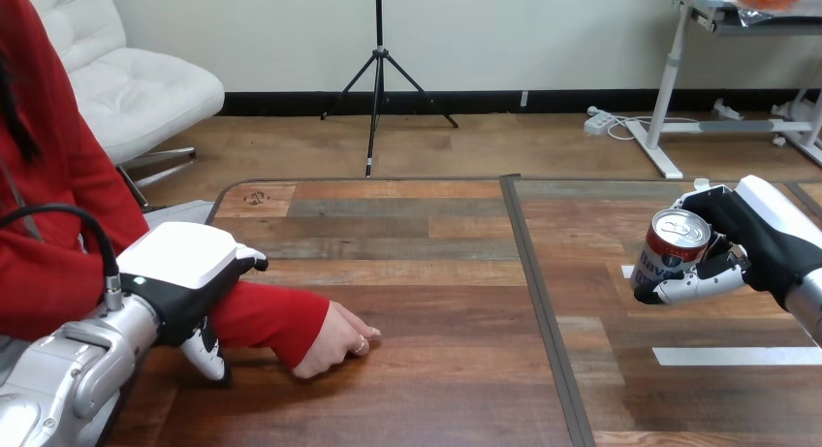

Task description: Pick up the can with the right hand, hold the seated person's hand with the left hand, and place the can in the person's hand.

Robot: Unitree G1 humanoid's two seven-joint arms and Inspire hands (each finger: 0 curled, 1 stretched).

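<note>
The can (671, 245) bears blue lettering, partly covered; none of it can be read.

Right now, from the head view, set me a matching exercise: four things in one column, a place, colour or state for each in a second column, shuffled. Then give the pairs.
Things:
1. can
2. left hand
3. right hand
4. person's hand

Descriptions:
A. resting on the table
B. curled round the can
C. red and silver, with its top showing
D. clasped over the person's red sleeve

Pairs: 1-C, 2-D, 3-B, 4-A
</note>
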